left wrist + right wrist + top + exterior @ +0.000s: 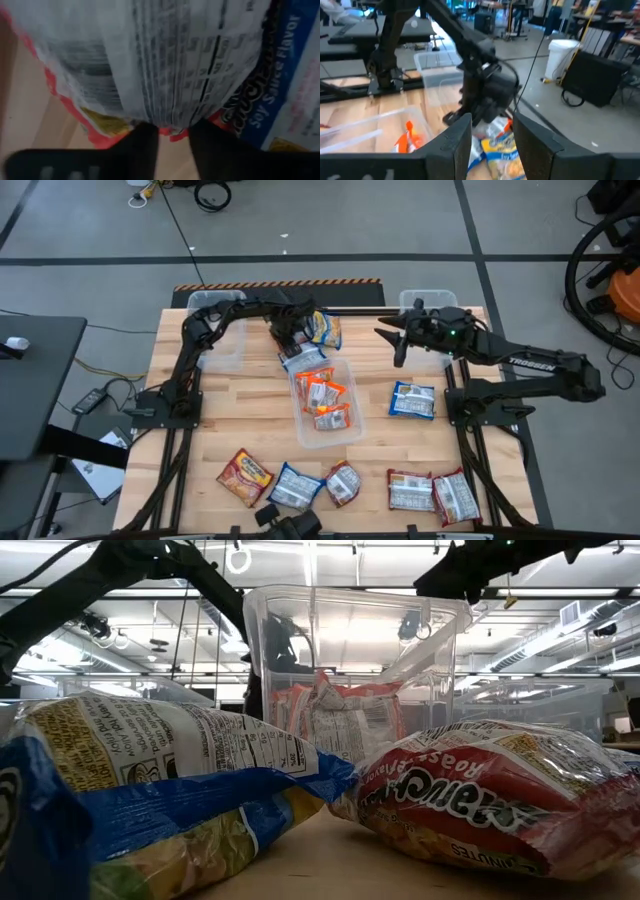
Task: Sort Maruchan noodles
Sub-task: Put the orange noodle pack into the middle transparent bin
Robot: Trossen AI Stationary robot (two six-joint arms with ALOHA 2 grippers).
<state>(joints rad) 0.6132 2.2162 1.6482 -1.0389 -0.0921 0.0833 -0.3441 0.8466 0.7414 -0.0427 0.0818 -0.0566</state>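
Packets of Maruchan noodles lie across a wooden table (240,405). High view, alone, gives the whole layout: a clear bin (325,402) at centre holding orange packets (322,392); a blue packet (411,401) lying alone to its right; a row along the near edge, namely an orange-red packet (244,477), one blue one (294,487) and three red ones (432,494).

Left gripper (291,340) sits at the bin's far end, just left of a blue-and-yellow packet (322,330). Left wrist view, alone, shows its fingers (142,142) closing on the lower edge of a white-backed, orange-edged packet (150,60), with a blue soy-sauce packet (280,70) beside.

Right gripper (392,340) hovers above the far right of the table, its fingers (455,137) spread with nothing between them; its wrist view looks across at the left arm.

Low view shows the bin's tall wall (350,650) behind two near-edge packets.

Bare wood lies between the bin and the near row, and at the table's left side.
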